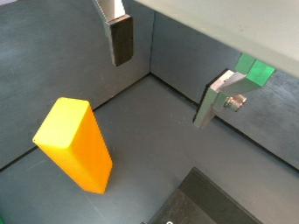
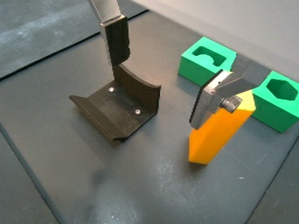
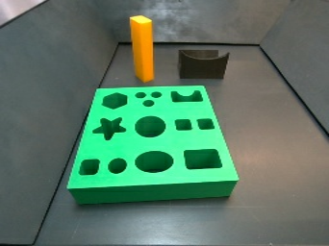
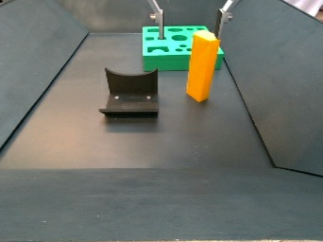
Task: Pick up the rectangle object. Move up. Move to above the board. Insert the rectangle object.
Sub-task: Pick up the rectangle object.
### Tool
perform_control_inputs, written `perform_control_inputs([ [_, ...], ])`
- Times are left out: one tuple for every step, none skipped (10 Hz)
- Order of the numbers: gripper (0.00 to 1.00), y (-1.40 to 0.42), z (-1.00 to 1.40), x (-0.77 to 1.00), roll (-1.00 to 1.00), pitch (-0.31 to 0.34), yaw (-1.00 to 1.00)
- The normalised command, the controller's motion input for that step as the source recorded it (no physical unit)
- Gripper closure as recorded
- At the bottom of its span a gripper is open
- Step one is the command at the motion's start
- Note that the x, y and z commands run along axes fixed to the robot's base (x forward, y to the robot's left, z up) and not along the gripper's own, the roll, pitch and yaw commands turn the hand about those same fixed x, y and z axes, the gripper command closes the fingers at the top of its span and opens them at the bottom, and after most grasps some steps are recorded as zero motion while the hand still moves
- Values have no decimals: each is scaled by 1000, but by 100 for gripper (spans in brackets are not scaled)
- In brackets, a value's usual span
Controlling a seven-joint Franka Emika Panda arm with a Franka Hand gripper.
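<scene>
One smooth orange rectangle object (image 2: pixel 219 136) upright, open hand (image 2: pixel 163 70) above

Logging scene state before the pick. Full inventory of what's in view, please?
rectangle object: 1, orange, upright on the dark floor, behind the board in a side view, apart from it.
board: 1, bright green, flat on the floor, with star, hexagon, circle and square cut-outs.
dark notched block: 1, near-black, on the floor beside the rectangle object, not touching it.
tool: 1, silver fingers with dark pads, jaws open and empty, above the floor; the rectangle object is outside the gap.
</scene>
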Motion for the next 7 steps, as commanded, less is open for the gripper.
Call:
perform_control_inputs([
  [0, -157, -111, 69, 0, 21, -489],
  [0, -49, -77, 0, 14, 0, -1000],
  [0, 0, -97, 0, 0, 0, -1000],
  [0, 0, -91, 0, 0, 0, -1000],
  [0, 0, -77, 0, 0, -10, -1000],
  [0, 0, -134, 0, -20, -39, -1000],
  [0, -83, -231, 0, -87, -176, -1000],
])
